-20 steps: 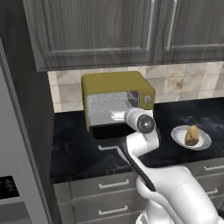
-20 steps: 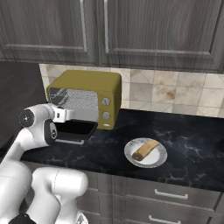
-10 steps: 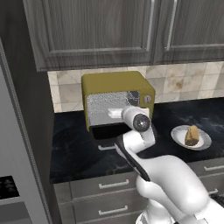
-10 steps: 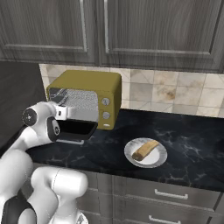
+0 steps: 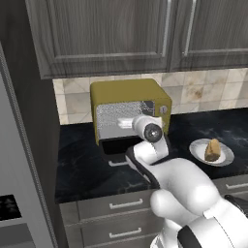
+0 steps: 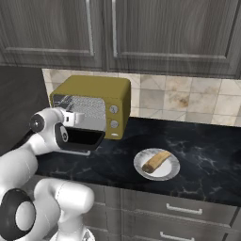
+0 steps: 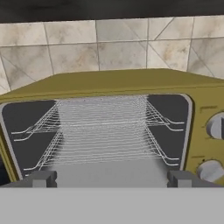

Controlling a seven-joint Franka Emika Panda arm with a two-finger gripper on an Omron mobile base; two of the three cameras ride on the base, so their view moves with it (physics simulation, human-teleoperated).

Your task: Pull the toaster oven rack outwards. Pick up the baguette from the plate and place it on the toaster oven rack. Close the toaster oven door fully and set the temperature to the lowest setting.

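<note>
Forward creeps the gripper (image 7: 111,178) toward the toaster oven rack (image 7: 105,131); jaws spread wide, empty.
Closing short of the front wire would miss the rack; pushing deeper could jam it inward.

Light is even and soft, with no visible source and no strong cast shadows. The cabinets (image 5: 121,34) and the counter (image 6: 207,150) render dark; the counter carries faint pale marbling and a dull sheen rather than glare. The tiled wall (image 7: 109,43) is the brightest band, mottled but evenly lit. The oven (image 6: 96,89) top shades gently darker toward its far edge. In the hand view the rack (image 7: 105,127) reads as a washed-out grey haze, its wires smeared together at the centre, clearer at the sides. All views are coarse and slightly soft; edges show stair-stepping. No bending at the frame borders.
</note>
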